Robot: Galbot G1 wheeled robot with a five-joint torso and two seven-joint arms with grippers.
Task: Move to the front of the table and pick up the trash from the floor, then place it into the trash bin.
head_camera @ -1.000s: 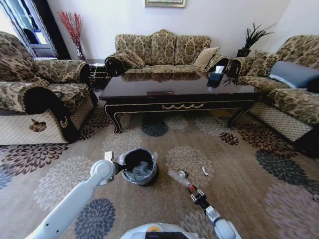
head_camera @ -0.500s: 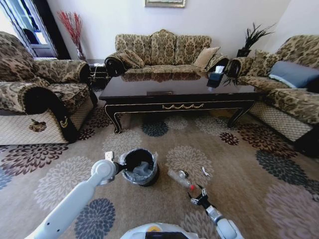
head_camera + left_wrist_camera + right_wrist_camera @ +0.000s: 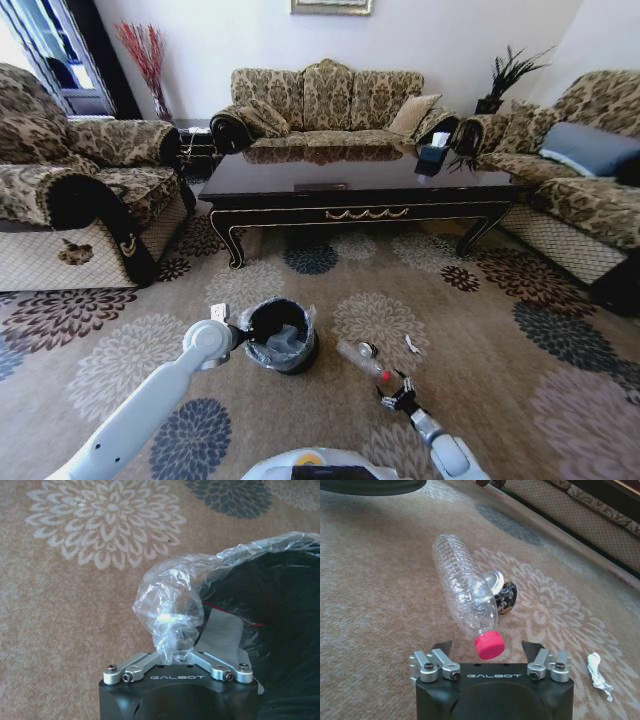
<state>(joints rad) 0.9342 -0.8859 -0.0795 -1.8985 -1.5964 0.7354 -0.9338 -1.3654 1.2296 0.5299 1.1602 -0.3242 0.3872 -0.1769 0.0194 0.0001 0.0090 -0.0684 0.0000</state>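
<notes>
With its jaws spread wide, the right pincer (image 3: pixel 490 652) should slide forward around the bottle (image 3: pixel 464 587) neck, while the left pincer (image 3: pixel 177 655) grips the bin (image 3: pixel 280 335) liner.

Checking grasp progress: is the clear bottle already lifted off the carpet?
No: the bottle lies on its side on the carpet, its red cap between the right gripper's open fingers.

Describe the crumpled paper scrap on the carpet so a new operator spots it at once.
Start at the dark coffee table and come down the carpet to the black trash bin. To its right lies a clear bottle, red cap toward the right end effector. Just right of the bottle is the paper scrap: small, white and twisted, unlike the shiny round piece touching the bottle.
</notes>
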